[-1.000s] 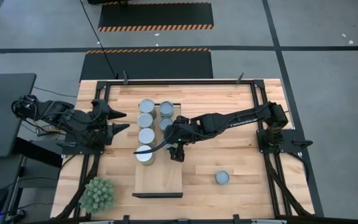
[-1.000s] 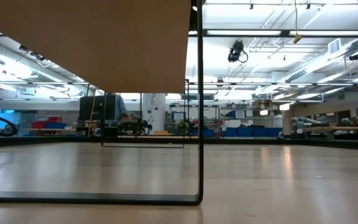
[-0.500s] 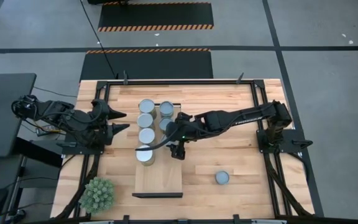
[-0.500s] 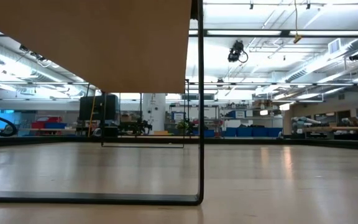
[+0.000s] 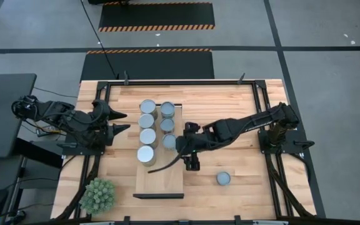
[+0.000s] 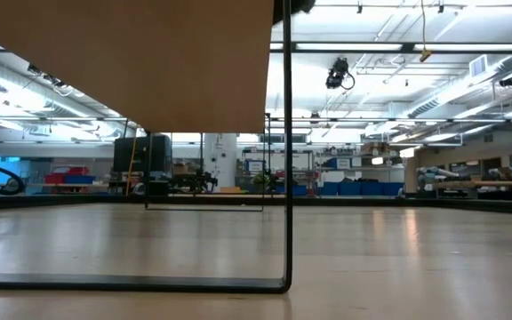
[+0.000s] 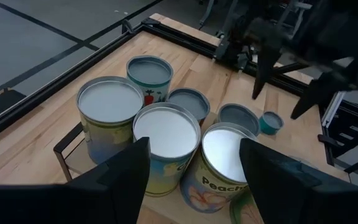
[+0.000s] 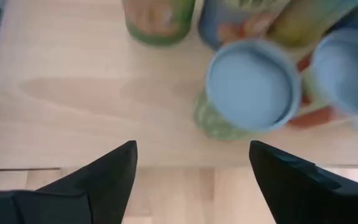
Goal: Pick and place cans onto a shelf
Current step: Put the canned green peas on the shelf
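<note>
The shelf [image 5: 160, 178] is a pale board on the table. Seven cans stand on it in two rows, four in the left row [image 5: 145, 154] and three in the right row [image 5: 169, 141]. One more can [image 5: 224, 179] stands on the tabletop at the near right; it also shows in the left wrist view [image 7: 270, 122]. My right gripper [image 5: 192, 164] is open and empty, just off the shelf's right edge, near the right row's nearest can [image 8: 250, 87]. My left gripper [image 5: 127, 121] is open and empty at the table's left, facing the cans [image 7: 166, 134].
A spiky green plant [image 5: 99, 195] stands at the near left corner. The near end of the shelf [image 5: 160, 187] is bare. A black metal frame [image 5: 255, 87] runs around the table. Bare tabletop [image 5: 230, 106] lies to the right of the shelf.
My right gripper has drawn back from over the shelf's right row toward the table's near and right edges. A can in the right row that it covered now shows standing on the shelf. The left arm has kept still.
</note>
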Robot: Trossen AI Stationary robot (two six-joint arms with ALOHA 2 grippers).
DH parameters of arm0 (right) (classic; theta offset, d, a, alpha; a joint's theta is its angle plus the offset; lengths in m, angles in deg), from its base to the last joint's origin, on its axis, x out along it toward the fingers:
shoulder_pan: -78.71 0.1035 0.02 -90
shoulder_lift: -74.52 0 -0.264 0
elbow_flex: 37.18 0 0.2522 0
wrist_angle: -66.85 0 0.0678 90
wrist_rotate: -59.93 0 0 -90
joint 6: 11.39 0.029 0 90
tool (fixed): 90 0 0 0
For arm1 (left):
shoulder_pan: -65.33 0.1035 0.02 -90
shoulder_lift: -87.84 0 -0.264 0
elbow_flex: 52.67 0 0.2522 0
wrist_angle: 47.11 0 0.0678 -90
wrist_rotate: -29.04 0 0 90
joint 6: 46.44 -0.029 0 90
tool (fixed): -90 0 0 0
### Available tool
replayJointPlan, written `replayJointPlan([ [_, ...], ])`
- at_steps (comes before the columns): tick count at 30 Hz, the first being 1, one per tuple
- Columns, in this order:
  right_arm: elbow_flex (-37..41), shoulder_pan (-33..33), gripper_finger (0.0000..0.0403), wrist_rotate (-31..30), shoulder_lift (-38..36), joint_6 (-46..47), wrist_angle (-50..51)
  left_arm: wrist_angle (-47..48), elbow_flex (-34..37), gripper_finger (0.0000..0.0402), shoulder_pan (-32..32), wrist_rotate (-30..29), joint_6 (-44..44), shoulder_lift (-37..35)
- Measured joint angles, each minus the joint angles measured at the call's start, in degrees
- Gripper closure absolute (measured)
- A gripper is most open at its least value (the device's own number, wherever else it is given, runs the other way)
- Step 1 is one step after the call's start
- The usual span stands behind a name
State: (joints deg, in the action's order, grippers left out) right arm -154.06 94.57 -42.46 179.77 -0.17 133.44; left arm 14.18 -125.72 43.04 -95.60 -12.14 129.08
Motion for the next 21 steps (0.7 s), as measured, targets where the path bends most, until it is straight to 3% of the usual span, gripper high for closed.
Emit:
replayJointPlan([
  [10, 7.81, -0.04, 0.0118, -1.85, 0.2, 6.56, -7.57, -0.01, -0.01, 0.0147, 0.01, 0.0, -0.04, 0.0],
  [21, 11.53, -0.27, 0.0139, -4.79, 0.6, 7.26, -16.11, -0.01, -0.01, 0.0147, -0.01, 0.02, -0.09, 0.0],
])
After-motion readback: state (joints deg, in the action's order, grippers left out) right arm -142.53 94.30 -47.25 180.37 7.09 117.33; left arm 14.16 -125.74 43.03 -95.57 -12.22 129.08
